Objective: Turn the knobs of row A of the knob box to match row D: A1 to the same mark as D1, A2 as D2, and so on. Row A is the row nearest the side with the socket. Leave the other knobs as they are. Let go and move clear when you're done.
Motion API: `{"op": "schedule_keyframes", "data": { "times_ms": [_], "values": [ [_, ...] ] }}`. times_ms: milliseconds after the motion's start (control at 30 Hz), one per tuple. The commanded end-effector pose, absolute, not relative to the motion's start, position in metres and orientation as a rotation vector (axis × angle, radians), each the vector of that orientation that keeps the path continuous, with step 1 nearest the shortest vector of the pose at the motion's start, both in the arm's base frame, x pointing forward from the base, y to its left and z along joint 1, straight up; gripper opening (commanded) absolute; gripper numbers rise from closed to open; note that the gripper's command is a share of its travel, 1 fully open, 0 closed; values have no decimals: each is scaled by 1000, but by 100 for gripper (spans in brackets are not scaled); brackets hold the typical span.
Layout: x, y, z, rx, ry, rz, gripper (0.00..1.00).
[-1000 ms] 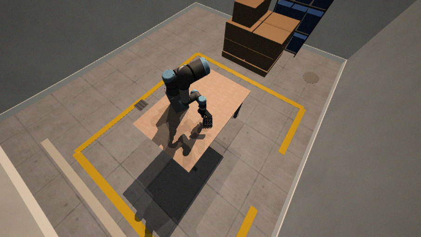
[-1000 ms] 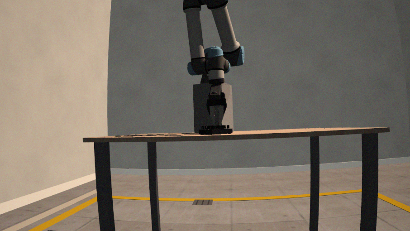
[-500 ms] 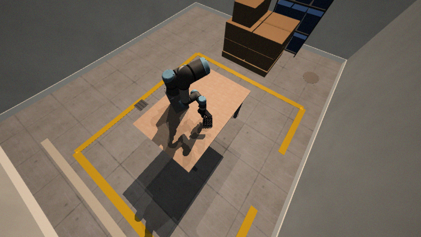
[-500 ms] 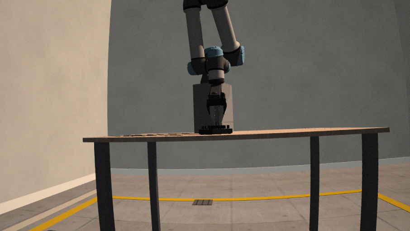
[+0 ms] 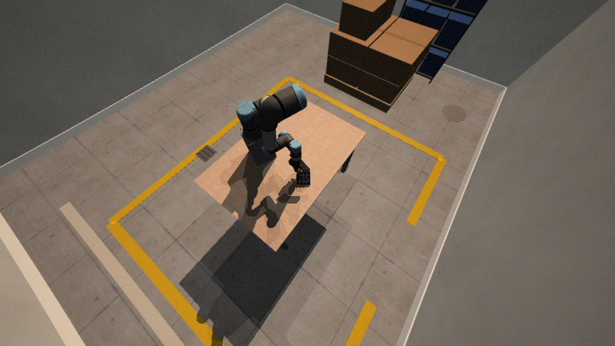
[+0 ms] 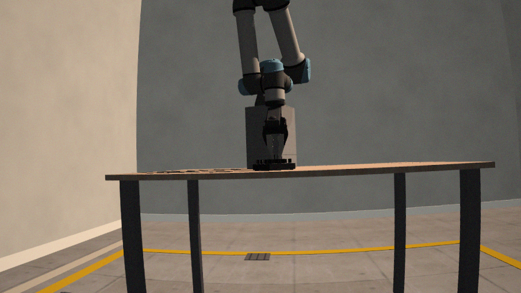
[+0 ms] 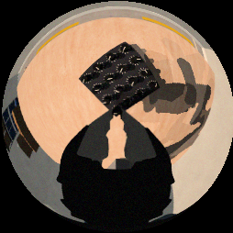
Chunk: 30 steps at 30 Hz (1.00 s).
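Note:
The black knob box (image 7: pixel 121 75) lies flat on the wooden table, with several rows of small dial knobs with white marks. It also shows in the overhead view (image 5: pixel 303 178) and in the side view (image 6: pixel 274 165). My gripper (image 7: pixel 116 109) points straight down at the box's near corner. Its two fingertips are closed around the small dark corner knob (image 7: pixel 116 110). In the side view the gripper (image 6: pixel 274 157) reaches down to the knobs on the box top. The dial marks are too small to read. The socket side is not visible.
The arm's grey base pedestal (image 6: pixel 269 136) stands on the table just behind the box. The table edge (image 5: pixel 318 188) is close to the box. Stacked cardboard boxes (image 5: pixel 378 51) and blue shelving stand far off on the floor.

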<state>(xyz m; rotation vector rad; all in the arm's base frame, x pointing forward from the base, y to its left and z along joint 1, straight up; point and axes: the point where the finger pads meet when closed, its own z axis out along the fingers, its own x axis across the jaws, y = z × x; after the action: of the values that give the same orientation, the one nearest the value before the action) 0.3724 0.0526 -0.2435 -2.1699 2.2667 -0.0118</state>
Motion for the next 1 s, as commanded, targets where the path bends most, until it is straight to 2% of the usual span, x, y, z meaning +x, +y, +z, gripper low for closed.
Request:
{"op": "schedule_keyframes", "data": {
  "times_ms": [0,967],
  "values": [
    [373,53,-243,-2165,2270,-13,4],
    [373,52,-243,-1978,2434,-13,4]
  ]
}}
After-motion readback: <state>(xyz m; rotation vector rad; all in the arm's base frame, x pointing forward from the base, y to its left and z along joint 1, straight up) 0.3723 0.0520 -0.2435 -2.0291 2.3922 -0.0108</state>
